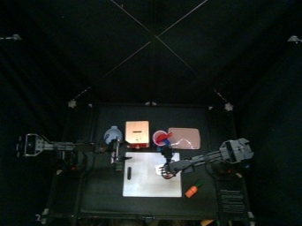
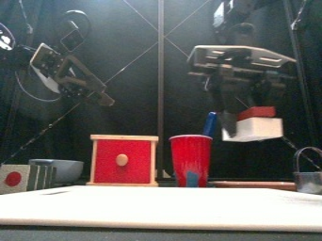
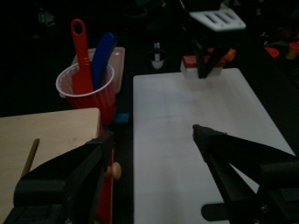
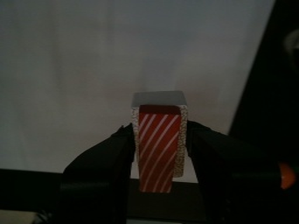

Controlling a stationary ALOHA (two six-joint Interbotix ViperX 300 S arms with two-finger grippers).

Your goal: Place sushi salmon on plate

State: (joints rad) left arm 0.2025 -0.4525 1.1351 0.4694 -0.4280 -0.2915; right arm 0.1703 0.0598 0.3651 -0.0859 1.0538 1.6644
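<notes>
The right gripper (image 4: 158, 153) is gripping the sushi salmon (image 4: 162, 144) between its jaws, holding it in the air above the white board (image 4: 117, 61). The left gripper (image 3: 152, 166) is hovering with its jaws open, beside the red box (image 3: 91, 83) and just off the board's far left corner.

No text, label, brand or number can be read anywhere.

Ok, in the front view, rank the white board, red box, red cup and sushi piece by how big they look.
1. white board, nearest the camera, which inflates it
2. red box
3. red cup, about as tall but narrower
4. sushi salmon, smallest, up in the air
</notes>
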